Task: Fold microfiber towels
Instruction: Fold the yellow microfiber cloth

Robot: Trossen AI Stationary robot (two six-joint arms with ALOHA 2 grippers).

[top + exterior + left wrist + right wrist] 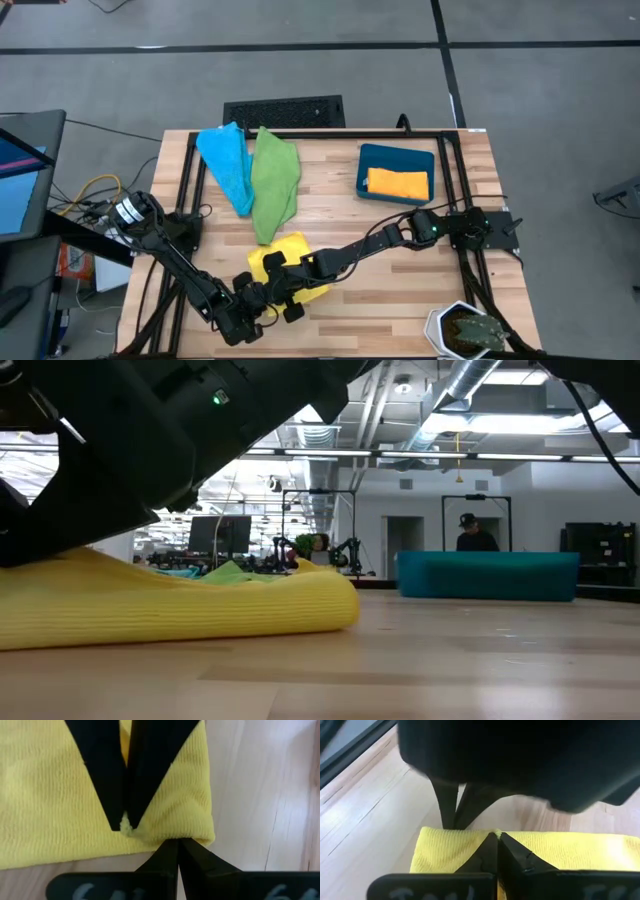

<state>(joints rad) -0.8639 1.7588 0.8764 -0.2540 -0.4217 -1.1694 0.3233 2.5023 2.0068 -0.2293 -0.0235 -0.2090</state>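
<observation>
Yellow towel [282,262] is what we've got both claws on right now, down at the near edge of the surface [400,240]. Left claw [126,826] is pinched shut on a corner of it; in its wrist view a little nub of yellow fabric sits squeezed right between the tips. Right claw [495,836] looks closed down on the towel's edge too, just beside the left one, though whether it's really gripping or just pressing there we can't say for sure. From table height the towel lies in a low roll with a rounded folded edge, so we'd guess we're mid-fold on this one.

Next move probably calls for carrying the pinched edge across the rest of the cloth and laying it flat, keeping the two claws level so the fabric doesn't bunch.

Further out, the green towel [274,183] and light blue towel [227,162] lie rumpled and touching near the far left of the surface, not yet folded by the look of it. An orange towel [398,183] sits folded inside the teal bin [366,171] at far right.
</observation>
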